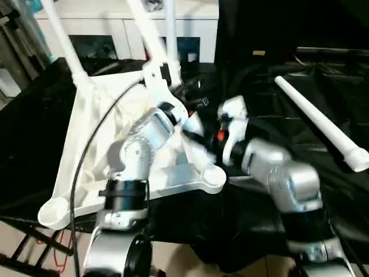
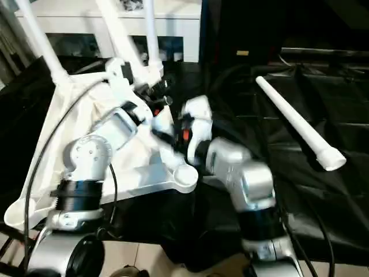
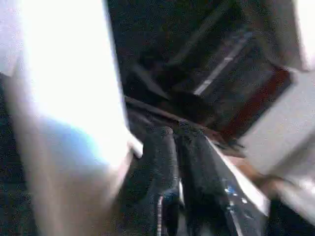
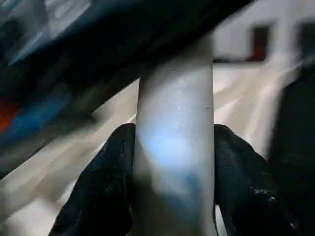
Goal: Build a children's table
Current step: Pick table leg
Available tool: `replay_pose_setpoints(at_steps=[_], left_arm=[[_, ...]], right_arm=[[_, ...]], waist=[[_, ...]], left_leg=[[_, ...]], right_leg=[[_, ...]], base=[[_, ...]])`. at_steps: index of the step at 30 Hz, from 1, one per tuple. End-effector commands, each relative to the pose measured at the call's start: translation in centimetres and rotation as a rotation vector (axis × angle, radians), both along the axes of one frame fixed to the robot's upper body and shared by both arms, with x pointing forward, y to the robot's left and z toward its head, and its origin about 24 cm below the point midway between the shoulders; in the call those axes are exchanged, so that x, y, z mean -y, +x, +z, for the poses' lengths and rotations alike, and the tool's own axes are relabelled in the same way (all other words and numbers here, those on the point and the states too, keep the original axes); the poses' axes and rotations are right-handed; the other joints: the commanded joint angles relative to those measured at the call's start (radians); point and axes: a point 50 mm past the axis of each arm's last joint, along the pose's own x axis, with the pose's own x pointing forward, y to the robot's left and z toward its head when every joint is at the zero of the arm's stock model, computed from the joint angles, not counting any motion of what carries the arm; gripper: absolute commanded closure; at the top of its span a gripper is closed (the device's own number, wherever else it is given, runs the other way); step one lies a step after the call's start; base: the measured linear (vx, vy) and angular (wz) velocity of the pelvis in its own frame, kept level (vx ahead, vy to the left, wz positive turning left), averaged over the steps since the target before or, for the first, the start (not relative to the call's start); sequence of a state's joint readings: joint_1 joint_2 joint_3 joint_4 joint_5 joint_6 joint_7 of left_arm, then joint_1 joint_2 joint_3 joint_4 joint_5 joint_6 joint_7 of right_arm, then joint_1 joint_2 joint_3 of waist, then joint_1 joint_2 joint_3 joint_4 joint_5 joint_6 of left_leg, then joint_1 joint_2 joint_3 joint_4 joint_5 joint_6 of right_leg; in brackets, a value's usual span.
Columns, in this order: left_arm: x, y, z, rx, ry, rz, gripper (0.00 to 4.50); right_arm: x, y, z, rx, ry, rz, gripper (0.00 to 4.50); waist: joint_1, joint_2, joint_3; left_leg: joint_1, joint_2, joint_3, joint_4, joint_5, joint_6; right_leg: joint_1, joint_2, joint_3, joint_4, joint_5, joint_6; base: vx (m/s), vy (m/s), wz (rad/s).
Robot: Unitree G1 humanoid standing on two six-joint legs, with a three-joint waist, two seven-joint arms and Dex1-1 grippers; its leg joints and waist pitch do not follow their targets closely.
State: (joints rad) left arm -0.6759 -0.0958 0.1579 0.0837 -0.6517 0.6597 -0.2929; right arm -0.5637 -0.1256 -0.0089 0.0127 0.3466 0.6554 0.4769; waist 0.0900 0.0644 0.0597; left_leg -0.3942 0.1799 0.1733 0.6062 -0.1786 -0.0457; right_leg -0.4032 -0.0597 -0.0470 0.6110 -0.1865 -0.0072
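**Leg fitting at the near-right corner: right grip sound, seating unconfirmed**

You have the tabletop (image 1: 86, 133) lying underside up on the black-draped work table (image 1: 34, 138), with legs standing from its far corners.

Your left gripper (image 3: 177, 147) has its fingers pressed almost together on nothing, beside a white part.

Your right gripper (image 4: 174, 130) pinches the held leg (image 4: 174, 98) squarely across its tube. This leg appears to run toward the near-right socket (image 1: 214, 176). In my judgement, you should bring it upright before pressing down.

A loose leg (image 1: 320, 124) lies well apart on the right.

The right wrist view confirms the pinch. The head views give the leg's lean and the socket.
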Motion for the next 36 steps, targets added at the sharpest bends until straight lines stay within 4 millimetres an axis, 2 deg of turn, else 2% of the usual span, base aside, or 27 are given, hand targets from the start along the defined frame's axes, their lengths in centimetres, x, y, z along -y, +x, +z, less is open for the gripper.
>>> replay_pose_setpoints(at_steps=[1,3,6,8,10,13,15,17,19,24,30,33,36], left_arm=[[-0.8,-0.2,0.0,0.003,-0.015,-0.007,3.79],[-1.1,-0.2,0.1,0.010,-0.026,-0.006,3.39],[-2.1,0.0,0.2,0.005,-0.065,0.025,3.39],[-2.5,0.2,0.1,0.001,-0.067,0.043,2.96],[-2.8,0.3,0.1,-0.007,-0.089,0.044,2.95],[-2.6,0.3,0.2,-0.006,-0.118,0.022,2.77],[-2.4,0.2,0.3,-0.005,-0.136,0.006,2.45],[-1.9,0.1,0.4,-0.010,-0.169,-0.028,2.49],[-1.6,0.1,0.0,-0.032,-0.154,-0.030,2.03],[-1.2,0.2,-0.6,-0.040,-0.119,-0.034,2.18],[-0.8,0.1,-0.2,0.000,-0.109,-0.039,2.18],[-1.1,0.8,-1.1,-0.048,-0.033,0.053,2.41],[-1.1,0.8,-1.3,-0.038,-0.021,0.047,2.53]], right_arm=[[1.0,0.5,0.7,0.032,0.014,-0.065,2.62],[1.3,0.6,0.7,0.032,0.018,-0.074,2.62],[1.8,0.6,1.2,0.049,0.026,-0.085,2.62],[1.9,0.5,1.4,0.062,0.034,-0.076,2.62],[1.8,0.2,1.6,0.076,0.039,-0.044,2.62],[1.3,-0.4,1.7,0.084,0.041,0.018,2.62],[1.1,-0.7,1.6,0.081,0.036,0.037,2.62],[0.5,-1.1,1.4,0.080,0.021,0.085,2.62],[0.2,-1.3,1.4,0.082,0.020,0.104,2.62],[-0.8,-1.8,1.1,0.069,0.001,0.159,2.62],[-1.5,-2.4,0.6,0.047,-0.021,0.206,2.62],[-1.9,-2.5,0.4,0.048,-0.032,0.221,2.62],[-2.2,-2.8,0.3,0.049,-0.044,0.244,2.62]], waist=[[-0.004,-0.015,-0.077],[-0.007,-0.016,-0.078],[-0.008,-0.017,-0.080],[-0.009,-0.017,-0.081],[-0.009,-0.013,-0.081],[-0.006,-0.014,-0.081],[-0.005,-0.014,-0.081],[-0.004,-0.015,-0.080],[-0.004,-0.016,-0.080],[-0.006,-0.016,-0.079],[-0.005,-0.017,-0.080],[-0.006,-0.018,-0.079],[-0.004,-0.018,-0.080]], left_leg=[[0.019,0.034,-0.011,-0.059,-0.100,0.024],[0.017,0.033,-0.011,-0.059,-0.100,0.025],[0.017,0.032,-0.011,-0.058,-0.089,0.029],[0.017,0.031,-0.011,-0.056,-0.085,0.035],[0.017,0.032,-0.011,-0.056,-0.081,0.039],[0.018,0.033,-0.011,-0.056,-0.082,0.043],[0.019,0.035,-0.011,-0.056,-0.084,0.046],[0.018,0.035,-0.011,-0.056,-0.090,0.042],[0.019,0.035,-0.011,-0.057,-0.095,0.041],[0.017,0.033,-0.013,-0.058,-0.099,0.036],[0.018,0.034,-0.012,-0.057,-0.086,0.038],[0.017,0.034,-0.012,-0.058,-0.095,0.036],[0.017,0.035,-0.013,-0.058,-0.092,0.031]], right_leg=[[0.052,-0.067,0.039,-0.070,-0.167,-0.182],[0.054,-0.066,0.039,-0.070,-0.157,-0.179],[0.057,-0.066,0.038,-0.068,-0.136,-0.179],[0.057,-0.066,0.038,-0.068,-0.132,-0.180],[0.057,-0.065,0.038,-0.067,-0.127,-0.183],[0.057,-0.064,0.038,-0.067,-0.119,-0.184],[0.056,-0.065,0.038,-0.067,-0.116,-0.190],[0.057,-0.065,0.038,-0.067,-0.123,-0.193],[0.056,-0.065,0.039,-0.068,-0.136,-0.187],[0.057,-0.066,0.039,-0.071,-0.161,-0.167],[0.056,-0.066,0.039,-0.068,-0.134,-0.178],[0.056,-0.066,0.040,-0.071,-0.154,-0.170],[0.057,-0.067,0.039,-0.070,-0.157,-0.167]], base=[[0.000,0.000,0.00],[0.000,0.000,0.00],[0.000,0.000,0.00],[0.000,0.000,0.00],[0.000,0.000,0.00],[0.000,0.000,0.00],[0.000,0.000,0.00],[0.000,0.000,0.00],[0.000,0.000,0.00],[0.000,0.000,0.00],[0.000,0.000,0.00],[0.000,0.000,0.00],[0.000,0.000,0.00]])
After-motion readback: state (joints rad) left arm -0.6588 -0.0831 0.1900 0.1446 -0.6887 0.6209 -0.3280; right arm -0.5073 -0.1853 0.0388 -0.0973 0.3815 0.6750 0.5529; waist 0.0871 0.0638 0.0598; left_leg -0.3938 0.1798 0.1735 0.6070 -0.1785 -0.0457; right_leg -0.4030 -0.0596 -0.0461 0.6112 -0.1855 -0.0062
